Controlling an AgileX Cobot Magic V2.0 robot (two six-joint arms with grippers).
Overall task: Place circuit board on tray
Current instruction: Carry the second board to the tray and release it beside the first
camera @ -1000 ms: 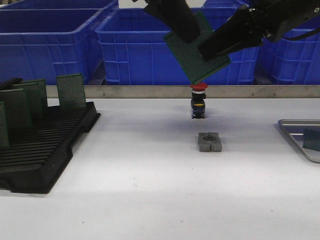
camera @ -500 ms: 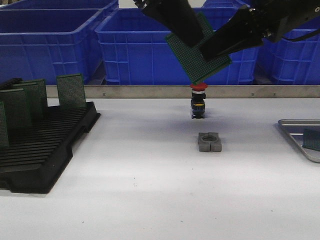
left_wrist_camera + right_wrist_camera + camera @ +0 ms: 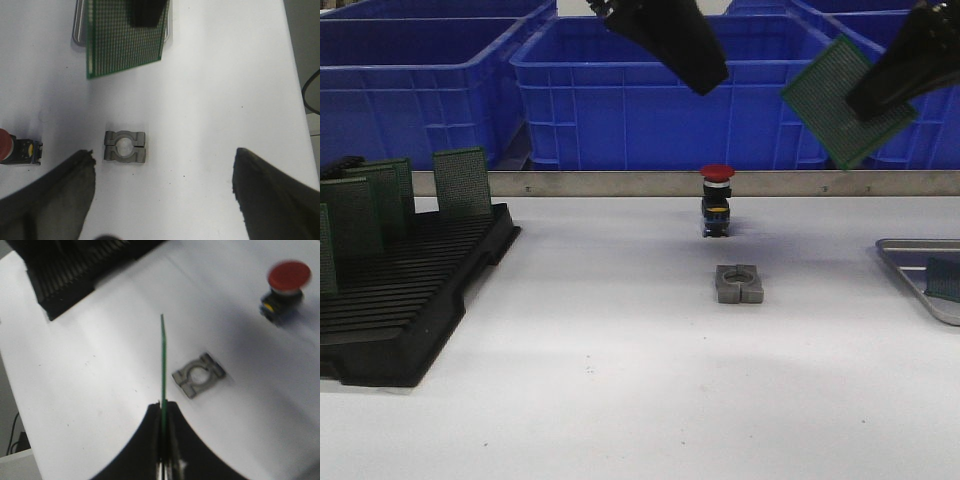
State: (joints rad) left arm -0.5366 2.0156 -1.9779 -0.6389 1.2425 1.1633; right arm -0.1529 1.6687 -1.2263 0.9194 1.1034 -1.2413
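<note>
White tabletop [image 3: 620, 380] fills your view, with blue crates [image 3: 610, 90] behind a metal rail. You see the circuit board [image 3: 847, 100], a green perforated square, tilted in the air up high, clamped edge-on between the right gripper [image 3: 164, 460] fingers. The left gripper [image 3: 160, 190] hangs with jaws wide apart, holding nothing. At the right edge the tray [image 3: 900, 255] holds another green board. The black rack [image 3: 410, 300] stands several boards upright.
</note>
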